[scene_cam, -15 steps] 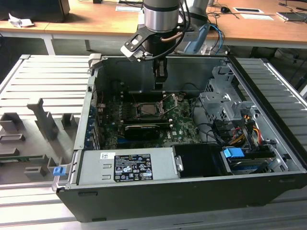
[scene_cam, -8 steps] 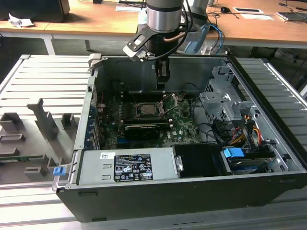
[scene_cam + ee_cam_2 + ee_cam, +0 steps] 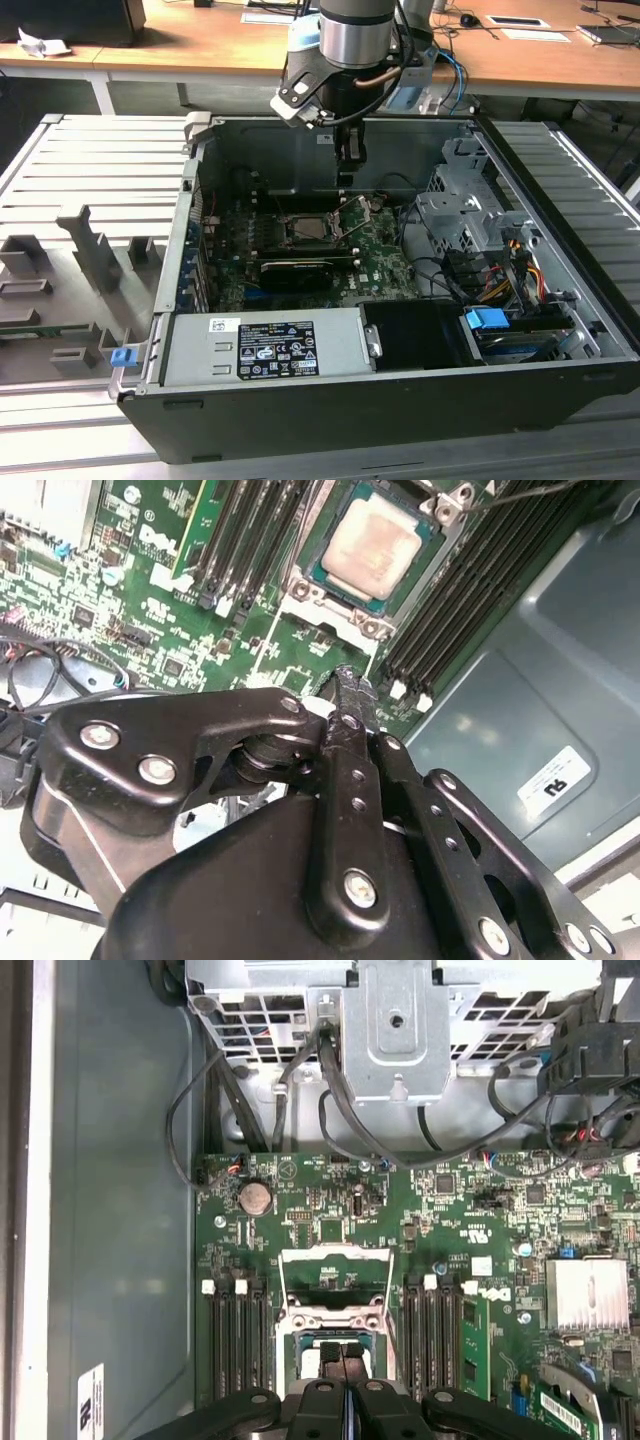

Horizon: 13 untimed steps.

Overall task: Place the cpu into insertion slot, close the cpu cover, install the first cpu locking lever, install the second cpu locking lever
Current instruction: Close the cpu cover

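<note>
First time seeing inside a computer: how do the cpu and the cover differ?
The cpu is a solid beige-silver square; the cover is a grey frame with a big window. The cpu lies flat; the cover stands tilted up, open. Both are square and metallic.

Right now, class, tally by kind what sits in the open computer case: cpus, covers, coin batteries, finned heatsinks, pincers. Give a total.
cpu: 1
cover: 1
coin battery: 1
heatsink: 1
pincer: 1
Total: 5
</note>
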Each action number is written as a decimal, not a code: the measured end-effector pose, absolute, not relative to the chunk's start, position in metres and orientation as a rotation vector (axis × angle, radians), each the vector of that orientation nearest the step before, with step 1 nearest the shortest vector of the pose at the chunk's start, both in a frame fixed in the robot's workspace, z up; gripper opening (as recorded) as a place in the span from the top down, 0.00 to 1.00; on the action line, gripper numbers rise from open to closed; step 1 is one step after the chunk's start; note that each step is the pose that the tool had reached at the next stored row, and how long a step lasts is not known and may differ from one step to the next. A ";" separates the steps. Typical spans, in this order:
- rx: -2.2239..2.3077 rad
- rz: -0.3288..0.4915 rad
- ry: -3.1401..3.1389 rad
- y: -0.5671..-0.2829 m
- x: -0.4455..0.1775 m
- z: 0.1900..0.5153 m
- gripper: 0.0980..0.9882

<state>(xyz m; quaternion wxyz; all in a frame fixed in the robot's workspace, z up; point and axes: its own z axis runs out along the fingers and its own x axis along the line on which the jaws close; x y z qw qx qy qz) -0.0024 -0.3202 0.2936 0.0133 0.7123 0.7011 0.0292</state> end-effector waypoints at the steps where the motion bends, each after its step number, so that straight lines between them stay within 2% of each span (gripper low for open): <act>1: 2.219 0.091 2.184 -0.320 0.000 0.294 0.99; 13: 2.226 0.079 2.190 -0.320 0.025 0.293 0.99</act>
